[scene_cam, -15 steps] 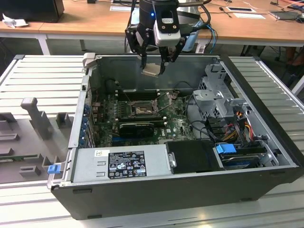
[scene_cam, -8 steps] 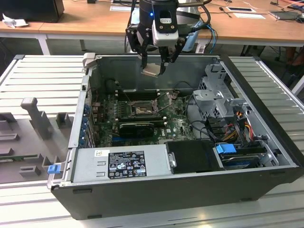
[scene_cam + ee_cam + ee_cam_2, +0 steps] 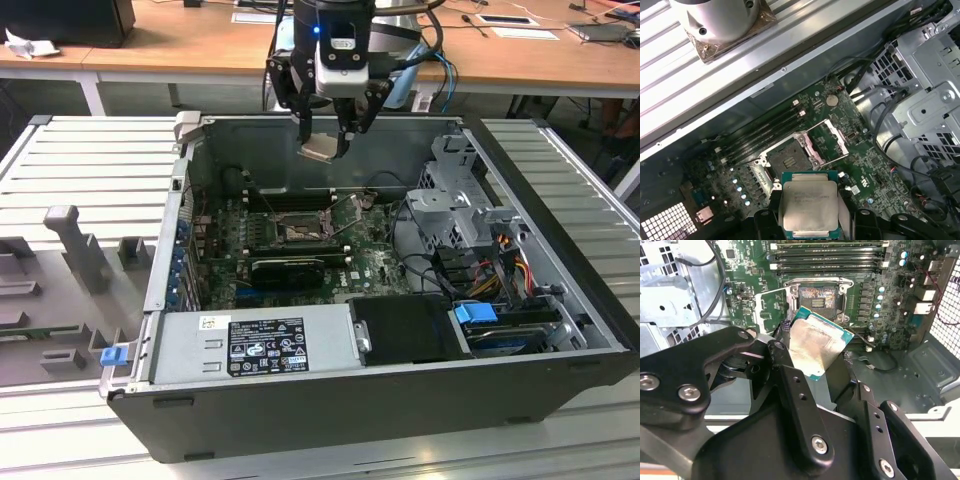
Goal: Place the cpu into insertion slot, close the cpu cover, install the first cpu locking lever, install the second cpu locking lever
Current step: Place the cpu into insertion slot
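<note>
The power supply [image 3: 255,345] sits nearest in the exterior view. Beyond it the gripper [image 3: 325,148] hangs over the open case, clamped on the cpu [image 3: 318,152], with the insertion slot [image 3: 300,232] below it, well apart. In the second wrist view the cpu [image 3: 817,347] sits tilted in the gripper [image 3: 815,360], the insertion slot [image 3: 820,297] bare beyond it and the cpu cover [image 3: 772,310] swung open alongside. In the first wrist view the insertion slot [image 3: 787,160] lies just ahead of the held cpu [image 3: 809,205].

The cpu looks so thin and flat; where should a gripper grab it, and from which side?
By two opposite edges, coming from the metal-top side, as the gripper holds the cpu now. Its flat square shape offers only thin parallel edges to pinch, leaving the underside free for the insertion slot.
</note>
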Motion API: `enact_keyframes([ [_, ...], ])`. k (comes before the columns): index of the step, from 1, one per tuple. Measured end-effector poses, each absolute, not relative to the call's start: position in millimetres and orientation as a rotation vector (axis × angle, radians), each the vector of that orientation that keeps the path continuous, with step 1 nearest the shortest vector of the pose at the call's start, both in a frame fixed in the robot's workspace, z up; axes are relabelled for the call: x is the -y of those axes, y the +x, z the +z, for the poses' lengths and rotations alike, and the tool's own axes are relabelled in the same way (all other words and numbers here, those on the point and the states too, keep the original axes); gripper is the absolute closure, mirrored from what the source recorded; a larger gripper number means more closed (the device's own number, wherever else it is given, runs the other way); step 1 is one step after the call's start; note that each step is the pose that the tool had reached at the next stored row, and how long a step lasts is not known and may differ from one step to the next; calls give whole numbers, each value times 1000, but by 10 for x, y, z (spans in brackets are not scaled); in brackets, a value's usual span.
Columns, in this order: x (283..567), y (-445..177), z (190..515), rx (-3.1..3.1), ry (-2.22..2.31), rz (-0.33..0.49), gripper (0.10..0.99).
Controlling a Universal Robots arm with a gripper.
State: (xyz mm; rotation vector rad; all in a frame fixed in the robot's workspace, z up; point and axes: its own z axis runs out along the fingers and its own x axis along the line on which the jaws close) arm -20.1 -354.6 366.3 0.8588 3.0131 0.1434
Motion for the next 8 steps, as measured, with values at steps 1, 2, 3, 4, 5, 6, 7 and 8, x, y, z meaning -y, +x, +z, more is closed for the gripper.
enact_keyframes([
  [1, 3546, -201, 3663, -3011, 865, 143, 557],
  [2, 3546, -201, 3663, -3009, 872, 143, 557],
  [3, 3546, -201, 3663, -3004, 886, 143, 557],
  [4, 3546, -201, 3663, -3001, 896, 143, 557],
  [5, 3546, -201, 3662, -2996, 912, 143, 557],
  [6, 3546, -201, 3662, -2992, 922, 143, 557],
  [7, 3546, -201, 3662, -2990, 928, 143, 557],
  [8, 3546, -201, 3662, -2986, 940, 143, 557],
])
